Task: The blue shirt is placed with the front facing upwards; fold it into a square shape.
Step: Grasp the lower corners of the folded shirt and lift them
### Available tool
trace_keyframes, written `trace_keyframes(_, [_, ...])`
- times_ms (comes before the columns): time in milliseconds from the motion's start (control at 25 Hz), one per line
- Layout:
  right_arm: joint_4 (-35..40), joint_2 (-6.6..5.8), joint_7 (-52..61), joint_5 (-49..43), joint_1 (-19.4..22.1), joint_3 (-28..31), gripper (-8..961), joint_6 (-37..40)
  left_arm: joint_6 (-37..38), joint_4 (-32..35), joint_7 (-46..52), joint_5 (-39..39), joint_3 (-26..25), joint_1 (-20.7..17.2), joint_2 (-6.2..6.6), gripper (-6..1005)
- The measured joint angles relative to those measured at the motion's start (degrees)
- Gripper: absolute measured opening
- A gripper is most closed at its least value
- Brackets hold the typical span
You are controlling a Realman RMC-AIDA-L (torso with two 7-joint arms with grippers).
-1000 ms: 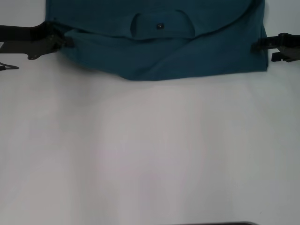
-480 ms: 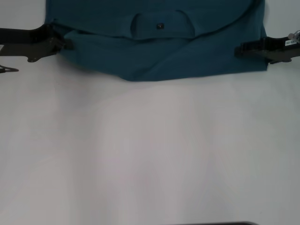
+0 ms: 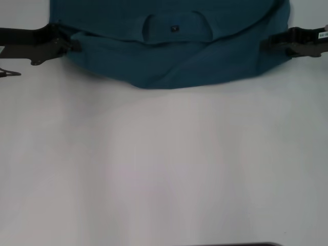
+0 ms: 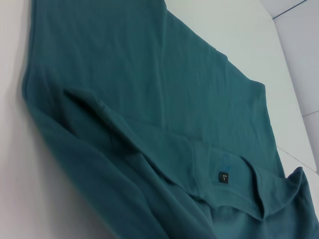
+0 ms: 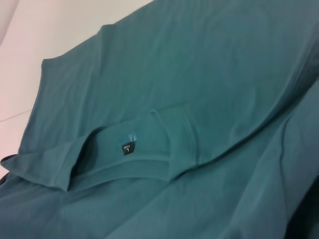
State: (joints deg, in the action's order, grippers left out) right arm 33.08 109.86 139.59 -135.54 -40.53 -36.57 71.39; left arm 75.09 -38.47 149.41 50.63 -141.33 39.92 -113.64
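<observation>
table (image 3: 164, 169): white, bare near half, nearest the robot.
dark edge (image 3: 233, 244): thin strip at the very near rim of the head view, can't tell what it is.
shirt (image 3: 169, 56): teal-blue, lies at the far side of the table, centred between the two arms; near hem bulges toward the robot, cloth is doubled over with diagonal creases.
collar (image 3: 177, 28): round, lies on top of the folded layer, mid-shirt; small dark label (image 3: 175, 28) inside it, also visible in both wrist views (image 4: 225, 177) (image 5: 128, 148).
left gripper (image 3: 72, 43): at the shirt's left edge, tips touching the cloth; jaws look closed on the fabric edge.
right gripper (image 3: 264, 43): at the shirt's right edge, tip over the cloth; can't tell jaw state, fingers merge with dark fabric.
wrist views: shirt fills both, no fingers visible.
</observation>
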Motion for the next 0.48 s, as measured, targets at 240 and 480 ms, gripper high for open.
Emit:
trace_keyframes(240, [-0.4,-0.48,0.2,-1.0,0.2,-0.2,585,-0.4,0.0,0.0,0.0,0.0,0.0,0.2,0.0,13])
trace_keyframes(480, [-0.5,-0.63,0.3,-1.9,0.2,-0.3,310,-0.4,-0.1,0.0,0.0,0.0,0.2,0.6,0.23,13])
